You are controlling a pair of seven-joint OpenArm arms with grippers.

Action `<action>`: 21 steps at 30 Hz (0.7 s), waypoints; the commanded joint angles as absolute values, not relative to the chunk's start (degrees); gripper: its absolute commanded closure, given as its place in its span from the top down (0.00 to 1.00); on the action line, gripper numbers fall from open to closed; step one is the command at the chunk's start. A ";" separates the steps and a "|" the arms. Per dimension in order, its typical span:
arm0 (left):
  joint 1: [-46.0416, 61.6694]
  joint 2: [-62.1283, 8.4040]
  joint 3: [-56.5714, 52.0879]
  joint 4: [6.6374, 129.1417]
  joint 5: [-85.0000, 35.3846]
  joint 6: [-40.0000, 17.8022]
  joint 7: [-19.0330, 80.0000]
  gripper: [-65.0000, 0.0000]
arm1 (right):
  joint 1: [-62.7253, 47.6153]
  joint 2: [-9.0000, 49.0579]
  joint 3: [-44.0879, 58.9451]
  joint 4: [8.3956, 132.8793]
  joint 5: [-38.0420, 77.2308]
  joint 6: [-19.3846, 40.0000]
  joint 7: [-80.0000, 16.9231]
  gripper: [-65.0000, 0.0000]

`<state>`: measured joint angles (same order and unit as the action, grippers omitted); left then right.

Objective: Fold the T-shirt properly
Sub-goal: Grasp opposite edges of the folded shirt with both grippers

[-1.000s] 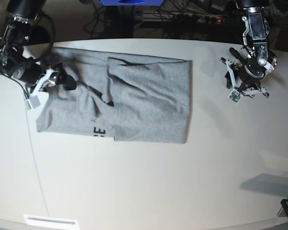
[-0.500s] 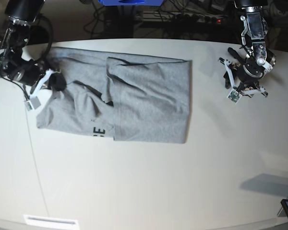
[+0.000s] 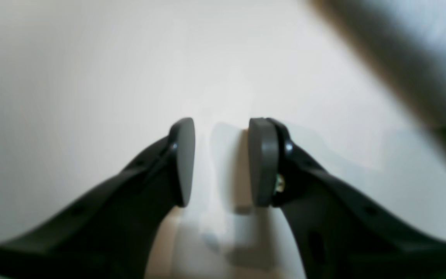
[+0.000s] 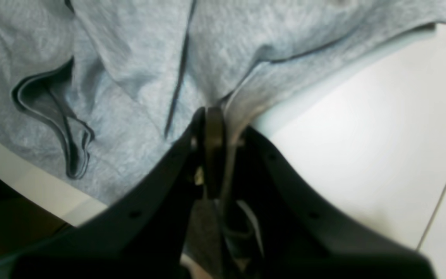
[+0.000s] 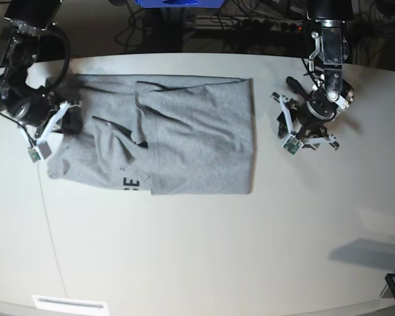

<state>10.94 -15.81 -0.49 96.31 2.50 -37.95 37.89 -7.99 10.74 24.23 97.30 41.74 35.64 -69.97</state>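
Black pincers (image 3: 221, 162), grey pads (image 3: 262, 161)

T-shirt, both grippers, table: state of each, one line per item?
T-shirt: lying flat on the table, partly folded, one panel laid over the middle, black lettering showing at the lower edge, bunched near the sleeve end.
Right gripper: shut on the T-shirt's edge at that bunched end.
Left gripper: open, holding nothing, over bare table off the shirt's other end.
Table: white, carrying the shirt.
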 commanded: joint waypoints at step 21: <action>11.03 -14.20 5.41 95.60 2.15 -40.00 40.66 0.36 | -8.66 10.95 13.05 108.97 43.12 25.98 -68.88 0.00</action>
<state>10.17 -13.80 5.26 96.12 -0.23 -38.02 36.16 -9.28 10.55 13.13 107.46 41.54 25.76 -70.06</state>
